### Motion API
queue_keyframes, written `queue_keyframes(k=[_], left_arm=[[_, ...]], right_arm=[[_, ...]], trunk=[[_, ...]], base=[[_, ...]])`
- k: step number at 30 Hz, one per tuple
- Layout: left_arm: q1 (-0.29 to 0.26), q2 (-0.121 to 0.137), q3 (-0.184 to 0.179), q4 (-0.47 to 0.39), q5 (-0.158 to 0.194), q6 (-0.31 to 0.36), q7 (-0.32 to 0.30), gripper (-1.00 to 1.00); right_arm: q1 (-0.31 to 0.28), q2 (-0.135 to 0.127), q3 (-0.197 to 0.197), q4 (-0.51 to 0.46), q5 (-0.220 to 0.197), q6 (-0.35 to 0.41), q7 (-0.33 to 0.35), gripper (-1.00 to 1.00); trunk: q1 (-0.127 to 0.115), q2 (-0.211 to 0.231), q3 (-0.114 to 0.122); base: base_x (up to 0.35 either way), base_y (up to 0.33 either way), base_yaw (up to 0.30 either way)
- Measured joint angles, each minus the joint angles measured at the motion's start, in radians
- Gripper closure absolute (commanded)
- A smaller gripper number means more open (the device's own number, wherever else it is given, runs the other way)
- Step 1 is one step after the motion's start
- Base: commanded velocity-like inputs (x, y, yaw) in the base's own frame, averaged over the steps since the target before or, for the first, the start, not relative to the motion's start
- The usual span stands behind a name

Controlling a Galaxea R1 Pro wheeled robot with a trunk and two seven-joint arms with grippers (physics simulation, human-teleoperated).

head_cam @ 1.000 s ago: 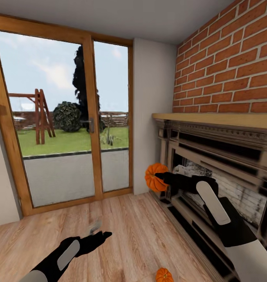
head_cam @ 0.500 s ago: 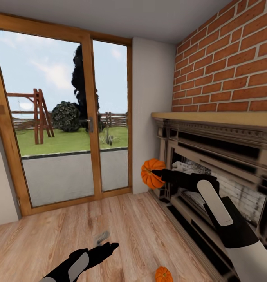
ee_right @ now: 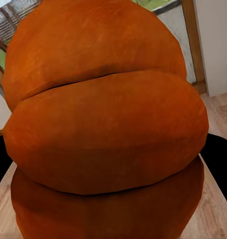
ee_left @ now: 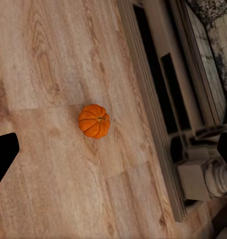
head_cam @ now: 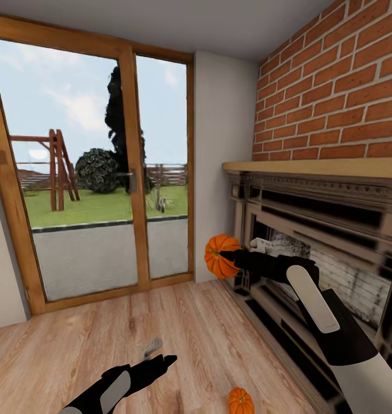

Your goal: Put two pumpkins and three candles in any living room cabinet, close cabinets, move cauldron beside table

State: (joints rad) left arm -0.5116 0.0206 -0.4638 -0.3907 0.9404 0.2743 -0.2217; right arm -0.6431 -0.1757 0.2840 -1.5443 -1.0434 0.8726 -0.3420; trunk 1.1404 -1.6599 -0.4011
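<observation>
The right gripper (head_cam: pixel 229 257) is clamped on one pumpkin (head_cam: pixel 218 255), held in the air in front of the fireplace (head_cam: pixel 322 253), below its mantel's end. We judge the step in hand to be carrying this first pumpkin to a cabinet; the next move calls for turning the base away from the brick wall (head_cam: pixel 334 98) toward the living room. The left gripper (head_cam: pixel 159 363) hangs over the wooden floor (head_cam: pixel 104 333) holding nothing; whether its fingers are parted we cannot tell. The second pumpkin (ee_left: pixel 94 120) lies on that floor near the fireplace base, in the way of the wheels, and remains to be collected. A glazed door (head_cam: pixel 92 172) stands ahead.
</observation>
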Motion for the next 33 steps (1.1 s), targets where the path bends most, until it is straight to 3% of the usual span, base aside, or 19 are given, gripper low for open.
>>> queue_keyframes(k=[11, 13, 17, 20, 25, 33], left_arm=[[0.0, 0.002, -0.003, 0.0, 0.0, 0.0, -0.026, -1.0], [0.0, 0.002, -0.013, 0.0, -0.001, 0.0, -0.052, -1.0], [0.0, 0.002, -0.038, 0.0, -0.001, -0.001, -0.074, -1.0], [0.0, 0.001, -0.043, -0.001, -0.002, -0.001, -0.077, -1.0], [0.0, -0.002, -0.058, 0.0, 0.0, -0.002, -0.077, -1.0], [0.0, -0.009, -0.069, 0.0, 0.0, -0.004, -0.077, -1.0]], right_arm=[[0.0, 0.0, 0.002, -0.001, -0.005, 0.002, 0.009, 1.0], [0.0, 0.0, 0.002, -0.001, -0.011, 0.004, 0.05, 1.0], [0.0, 0.0, 0.001, -0.001, -0.017, 0.067, 0.195, 1.0], [0.0, 0.004, 0.0, 0.003, -0.007, 0.098, 0.232, 1.0], [0.0, 0.03, -0.002, 0.007, -0.006, 0.105, 0.244, 1.0], [0.0, 0.033, -0.003, 0.003, -0.006, 0.106, 0.249, 1.0]], trunk=[[0.042, -0.077, -0.035], [0.05, -0.091, -0.041], [0.065, -0.119, -0.053], [0.077, -0.14, -0.063], [0.096, -0.175, -0.078], [0.127, -0.231, -0.103]], base=[[0.0, 0.0, 0.0], [0.0, 0.0, 0.0], [0.0, 0.0, 0.0], [0.0, 0.0, 0.0], [0.0, 0.0, 0.0], [0.0, 0.0, 0.0]])
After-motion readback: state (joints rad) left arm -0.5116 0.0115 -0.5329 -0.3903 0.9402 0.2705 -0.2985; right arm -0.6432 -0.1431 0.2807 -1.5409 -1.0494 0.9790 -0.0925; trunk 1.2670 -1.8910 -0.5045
